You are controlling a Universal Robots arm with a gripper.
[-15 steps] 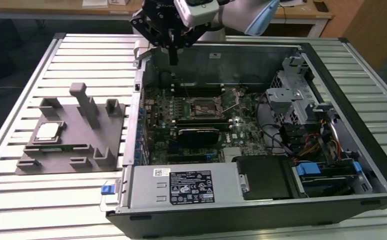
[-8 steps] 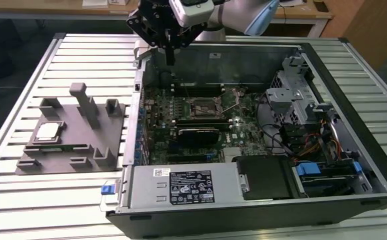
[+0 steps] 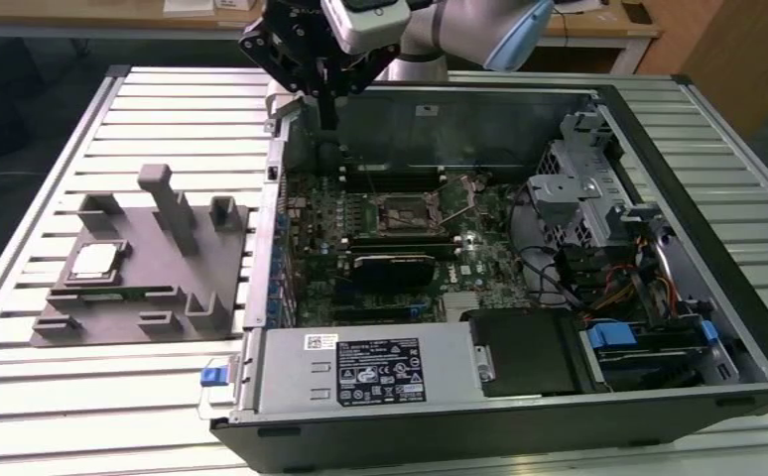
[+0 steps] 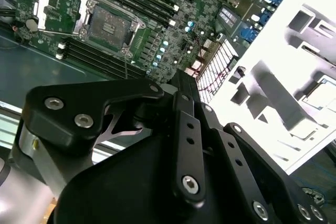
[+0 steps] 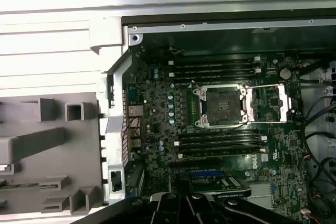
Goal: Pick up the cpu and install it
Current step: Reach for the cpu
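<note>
An open black metal computer case (image 3: 490, 443) lies on a slatted silver aluminium table (image 3: 93, 416), a green motherboard (image 3: 477, 263) inside it. A gray plastic fixture block (image 3: 159, 297) stands just beside the case, on the exterior view's left.

Silver cpu (image 3: 94, 260), gray fixture (image 3: 139, 295), green motherboard (image 5: 157, 129), black pincer (image 3: 327, 117), pale ribbed table (image 3: 40, 397).

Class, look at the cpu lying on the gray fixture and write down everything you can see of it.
The cpu is a small, flat, square chip with a shiny silver, metal-looking top and a pale rim. It lies flat, top up, on the gray fixture among its raised blocks, at the exterior view's left of the open computer case. Only the fixture touches it; the gripper hangs well apart, over a corner of the case.
</note>
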